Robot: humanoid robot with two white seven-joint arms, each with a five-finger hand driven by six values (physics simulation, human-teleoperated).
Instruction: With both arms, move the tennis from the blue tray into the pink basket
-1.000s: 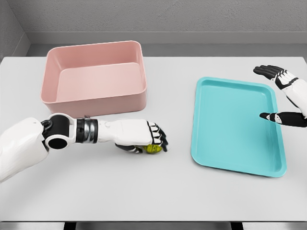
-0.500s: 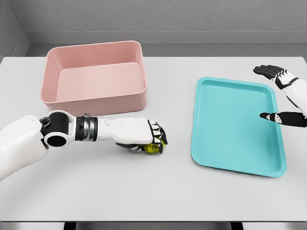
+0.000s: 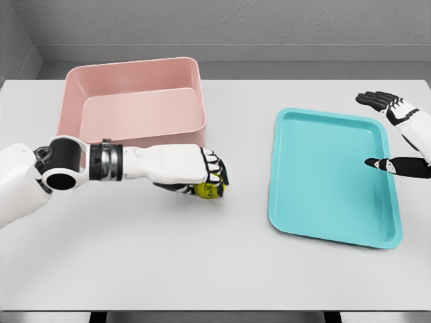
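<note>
- Tennis ball [image 3: 207, 191] is sitting inside the left hand [image 3: 192, 173], above the surface [image 3: 202, 269], between the pink basket [image 3: 131, 108] and the blue tray [image 3: 330, 176].
- Left-hand fingers [image 3: 214, 176] are curling down over the yellow-green ball and gripping it; only the ball's lower part is showing beneath them.
- Left arm is reaching in from the left edge, with the hand lying just in front of the basket's near wall.
- Right hand [image 3: 397, 134] is hovering at the tray's far right edge, its fingers spread and holding nothing.
- Tray is lying flat, well apart from the basket.
</note>
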